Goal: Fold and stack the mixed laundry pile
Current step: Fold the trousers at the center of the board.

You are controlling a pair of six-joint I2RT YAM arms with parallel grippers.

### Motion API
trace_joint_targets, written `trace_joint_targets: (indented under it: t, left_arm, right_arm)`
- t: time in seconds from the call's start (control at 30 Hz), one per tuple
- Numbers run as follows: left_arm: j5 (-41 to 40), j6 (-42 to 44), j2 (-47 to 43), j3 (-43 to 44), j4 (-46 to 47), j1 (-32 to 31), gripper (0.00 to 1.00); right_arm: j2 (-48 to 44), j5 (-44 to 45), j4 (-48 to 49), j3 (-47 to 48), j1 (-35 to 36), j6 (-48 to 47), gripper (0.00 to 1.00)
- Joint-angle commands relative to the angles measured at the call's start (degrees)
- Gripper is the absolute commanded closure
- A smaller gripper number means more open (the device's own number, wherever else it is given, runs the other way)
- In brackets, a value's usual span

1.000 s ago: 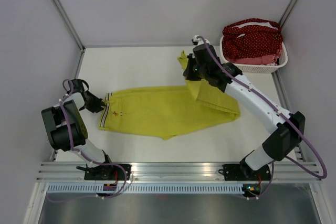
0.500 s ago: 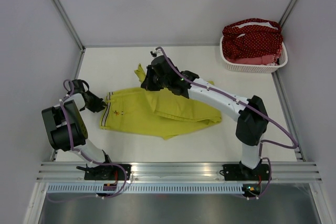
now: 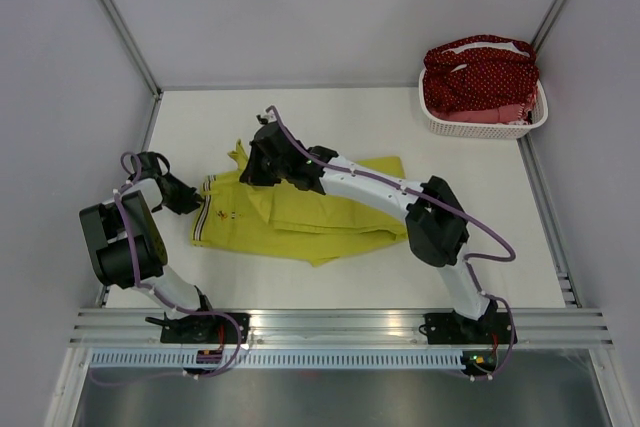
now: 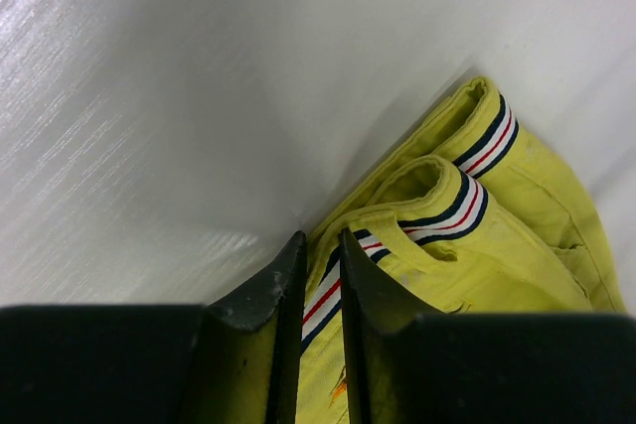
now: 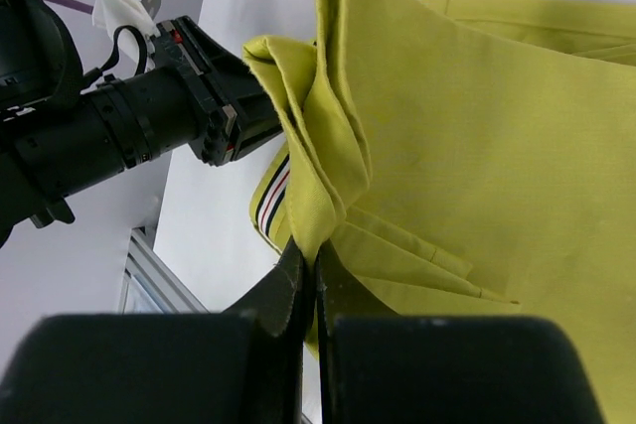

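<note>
A yellow-green garment (image 3: 330,219) with a striped waistband (image 4: 477,161) lies on the white table, partly folded over itself. My left gripper (image 3: 192,199) at its left end is shut on the waistband, and the striped band shows between the fingers in the left wrist view (image 4: 320,245). My right gripper (image 3: 250,165) is shut on a bunched end of the same garment (image 5: 467,146) and holds it lifted above the waistband end. That fold runs up from between its fingertips (image 5: 309,250). The rest of the laundry pile, a dark red white-dotted cloth (image 3: 480,77) over a pink piece (image 3: 492,115), sits at the back right.
A white perforated basket (image 3: 535,119) holds the other laundry in the back right corner. Grey walls and metal posts border the table on three sides. The left arm's wrist (image 5: 149,116) shows close beside the lifted fold in the right wrist view.
My right gripper has carried the garment's end leftwards, from near the basket side to above the waistband end, doubling the cloth over. The left gripper has stayed in place on the waistband.
</note>
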Motion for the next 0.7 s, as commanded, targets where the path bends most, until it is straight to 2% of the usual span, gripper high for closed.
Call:
trace_joint_targets:
  t: [0.0, 0.3, 0.67]
  left_arm:
    - [2.2, -0.8, -0.7, -1.4, -1.3, -0.7, 0.76]
    - [2.5, -1.1, -0.9, -1.8, -1.0, -0.8, 0.76]
    - [2.6, -1.4, -1.7, -2.2, -0.7, -0.7, 0.77]
  right_arm:
    - [2.5, -3.4, 3.1, 5.1, 1.7, 2.4, 0.99]
    - [10.3, -4.7, 2.7, 11.8, 3.6, 5.2, 1.0]
    - [14.5, -0.8, 7.6, 11.0, 4.7, 9.9, 1.0]
